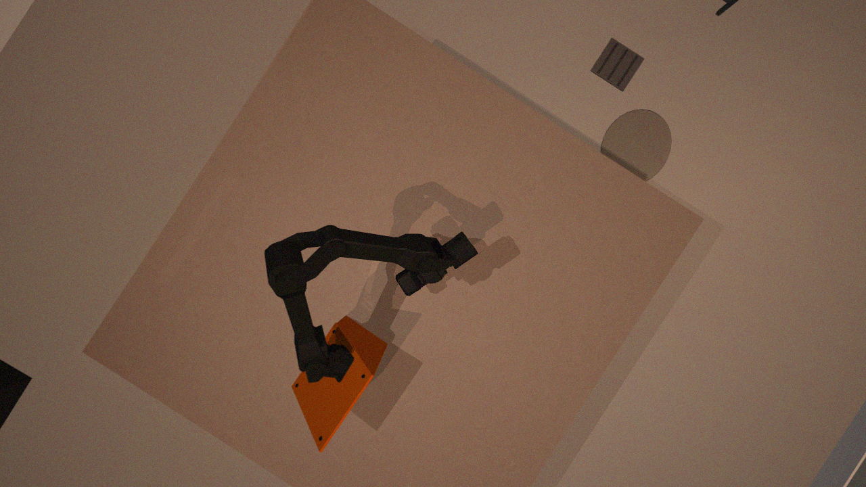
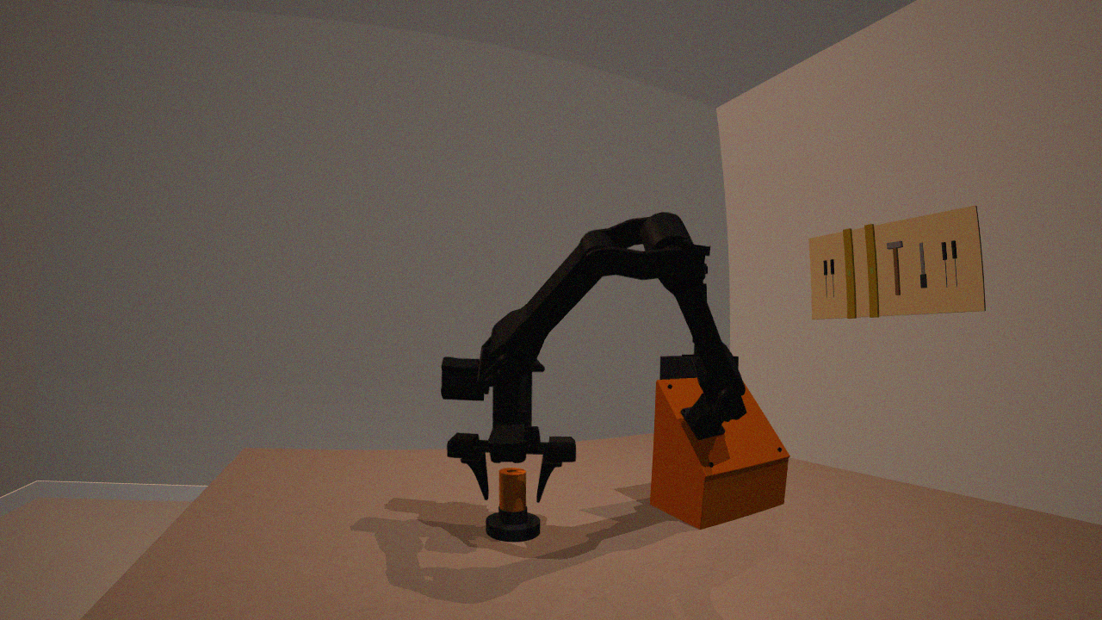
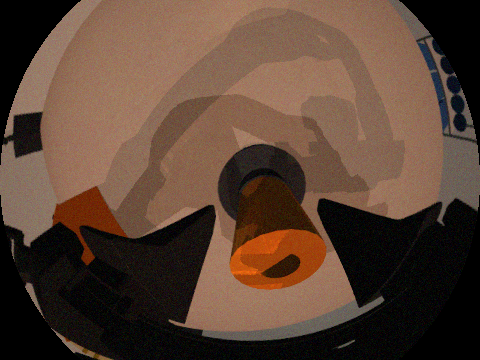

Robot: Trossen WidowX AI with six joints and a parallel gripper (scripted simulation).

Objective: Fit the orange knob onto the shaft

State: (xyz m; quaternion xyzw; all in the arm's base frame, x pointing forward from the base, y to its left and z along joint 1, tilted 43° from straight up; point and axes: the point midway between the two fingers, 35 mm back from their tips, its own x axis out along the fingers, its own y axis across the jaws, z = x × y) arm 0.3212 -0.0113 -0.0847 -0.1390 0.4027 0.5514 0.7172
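Well — jaws (image 2: pixel 512 499) wide, apart from knob (image 2: pixel 512 491) (image 3: pixel 272 240).
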